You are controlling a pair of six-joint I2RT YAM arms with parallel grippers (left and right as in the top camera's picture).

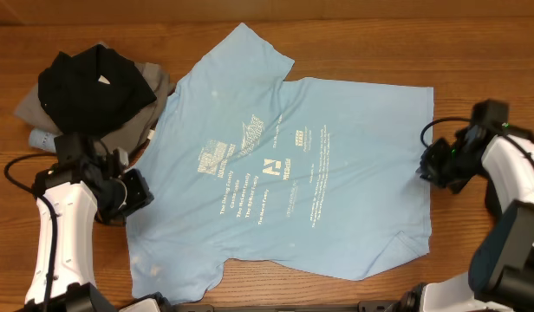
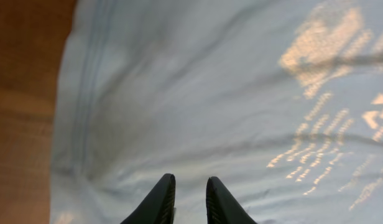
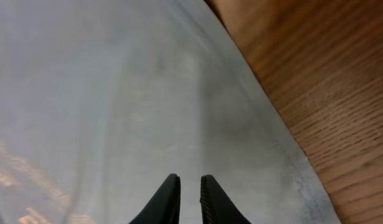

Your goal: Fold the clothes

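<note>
light blue t-shirt [image 1: 284,165] lies spread flat on the wooden counter [image 1: 475,52]. left fingers [image 2: 157,199] and right fingers [image 3: 163,199] sit at opposite edges, each showing a narrow gap; cannot tell whether cloth is pinched. a shallow pinch could slip, letting the fold sag crooked.

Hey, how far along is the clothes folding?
Done: the light blue T-shirt lies spread out, print up. In hand: the left gripper and right gripper sit at its opposite edges, jaws nearly closed. Remaining: every fold, plus the black and grey pile.
</note>
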